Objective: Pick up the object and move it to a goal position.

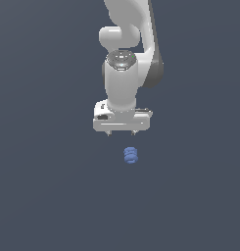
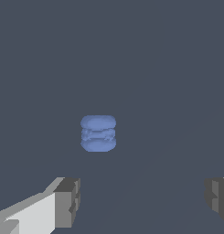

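We're approaching: end effector [image 1: 121, 133] spread apart, empty, above the object [image 1: 131, 155] at frame centre; next, descend around it.

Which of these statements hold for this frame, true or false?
1. The white gripper is shut on the small blue ridged object. False: its fingers are spread wide with nothing between them.
2. The object is apart from the gripper. True.
3. The object is red. False: it is blue.
4. In the exterior view the object appears below the gripper. True.
5. Several objects lie on the dark grey surface. False: only one shows.
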Robot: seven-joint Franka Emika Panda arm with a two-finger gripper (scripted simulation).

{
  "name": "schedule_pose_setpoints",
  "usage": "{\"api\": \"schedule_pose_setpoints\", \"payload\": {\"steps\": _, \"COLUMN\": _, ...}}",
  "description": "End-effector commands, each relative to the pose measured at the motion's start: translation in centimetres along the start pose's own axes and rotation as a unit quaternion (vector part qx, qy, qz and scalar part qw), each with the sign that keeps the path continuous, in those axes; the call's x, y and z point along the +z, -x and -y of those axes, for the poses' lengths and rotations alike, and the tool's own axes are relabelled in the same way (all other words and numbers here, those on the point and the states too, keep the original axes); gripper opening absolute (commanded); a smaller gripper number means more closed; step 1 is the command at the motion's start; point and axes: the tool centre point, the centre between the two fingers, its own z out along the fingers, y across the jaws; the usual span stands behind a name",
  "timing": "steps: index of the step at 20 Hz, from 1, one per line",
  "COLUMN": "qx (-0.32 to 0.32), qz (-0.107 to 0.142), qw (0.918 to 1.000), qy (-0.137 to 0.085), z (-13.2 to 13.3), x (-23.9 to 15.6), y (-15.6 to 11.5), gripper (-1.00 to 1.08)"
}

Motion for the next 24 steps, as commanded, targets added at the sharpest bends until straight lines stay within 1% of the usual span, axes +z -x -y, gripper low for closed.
{"api": "schedule_pose_setpoints", "payload": {"steps": 1, "qx": 0.000, "qz": 0.000, "qw": 1.0000, "qy": 0.000, "z": 0.0, "x": 0.0, "y": 0.0, "gripper": 1.00}}
{"api": "schedule_pose_setpoints", "payload": {"steps": 4, "qx": -0.004, "qz": 0.002, "qw": 1.0000, "qy": -0.002, "z": 0.6, "x": 0.0, "y": 0.0, "gripper": 1.00}}
{"api": "schedule_pose_setpoints", "payload": {"steps": 8, "qx": -0.021, "qz": 0.007, "qw": 0.9997, "qy": -0.011, "z": 2.8, "x": 0.1, "y": 0.1, "gripper": 1.00}}
{"api": "schedule_pose_setpoints", "payload": {"steps": 10, "qx": -0.025, "qz": 0.009, "qw": 0.9995, "qy": -0.014, "z": 3.4, "x": 0.2, "y": 0.2, "gripper": 1.00}}
{"api": "schedule_pose_setpoints", "payload": {"steps": 17, "qx": -0.024, "qz": 0.009, "qw": 0.9996, "qy": -0.013, "z": 3.4, "x": 0.5, "y": 0.1, "gripper": 1.00}}
{"api": "schedule_pose_setpoints", "payload": {"steps": 24, "qx": -0.018, "qz": 0.010, "qw": 0.9998, "qy": -0.008, "z": 3.7, "x": 3.1, "y": -0.6, "gripper": 1.00}}
